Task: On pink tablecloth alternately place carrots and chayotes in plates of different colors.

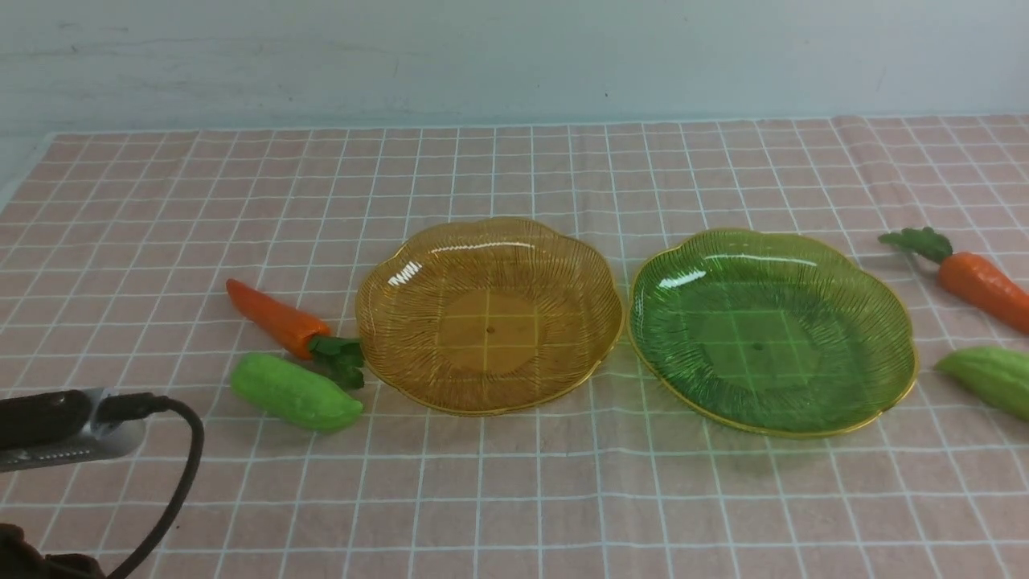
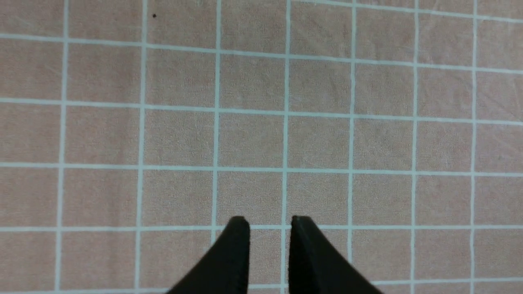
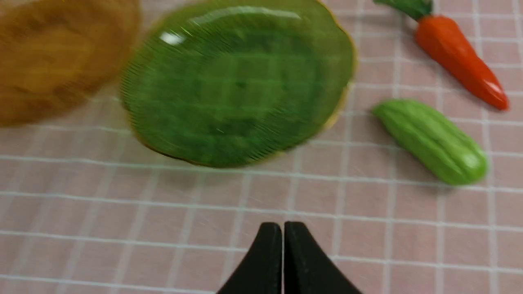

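Front view shows left carrot (image 1: 277, 322) and left chayote (image 1: 293, 392) crowded just beside amber plate (image 1: 490, 221), then green plate (image 1: 772, 233), right carrot (image 1: 977, 281), right chayote (image 1: 989, 378), all on cloth (image 1: 514, 482); grabbing one could knock its neighbour; left wrist view alone shows left gripper (image 2: 269, 222) with jaws slightly apart, empty; right wrist view, right gripper (image 3: 282, 226) with jaws together.

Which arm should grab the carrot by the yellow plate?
Left. That carrot lies on the robot's left beside the amber plate, near the left arm. The right gripper looks over the green plate side.
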Robot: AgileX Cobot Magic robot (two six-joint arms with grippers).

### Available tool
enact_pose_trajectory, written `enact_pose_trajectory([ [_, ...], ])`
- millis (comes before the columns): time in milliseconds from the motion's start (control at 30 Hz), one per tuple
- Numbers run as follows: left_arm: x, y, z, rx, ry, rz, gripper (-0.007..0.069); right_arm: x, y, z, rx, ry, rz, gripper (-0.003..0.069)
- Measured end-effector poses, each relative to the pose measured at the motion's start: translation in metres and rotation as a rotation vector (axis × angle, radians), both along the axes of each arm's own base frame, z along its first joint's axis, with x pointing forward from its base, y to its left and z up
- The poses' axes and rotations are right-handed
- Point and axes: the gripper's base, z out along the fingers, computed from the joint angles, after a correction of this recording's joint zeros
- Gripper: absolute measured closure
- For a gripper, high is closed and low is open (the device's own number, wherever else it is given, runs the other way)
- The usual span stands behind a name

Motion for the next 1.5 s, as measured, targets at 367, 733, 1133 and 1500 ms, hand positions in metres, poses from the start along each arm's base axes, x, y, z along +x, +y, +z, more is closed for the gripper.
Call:
enact_pose_trajectory([
  [367, -0.002, 0.000, -0.001, 0.012, 0.017, -0.018, 0.0341, 0.085, -0.016, -0.047, -0.028, 0.245, -0.124, 0.0319],
  [733, -0.007, -0.001, -0.002, 0.010, 0.073, -0.044, 0.0341, 0.137, -0.046, -0.093, -0.053, 0.369, -0.162, 0.0196],
  [1133, -0.005, -0.001, -0.001, 0.012, 0.050, -0.053, 0.0341, 0.165, -0.055, -0.143, -0.181, 0.473, -0.093, 0.0062],
  [1500, -0.004, -0.001, -0.001, 0.010, 0.033, -0.052, 0.0341, 0.173, -0.054, -0.155, -0.177, 0.543, -0.020, 0.0279],
])
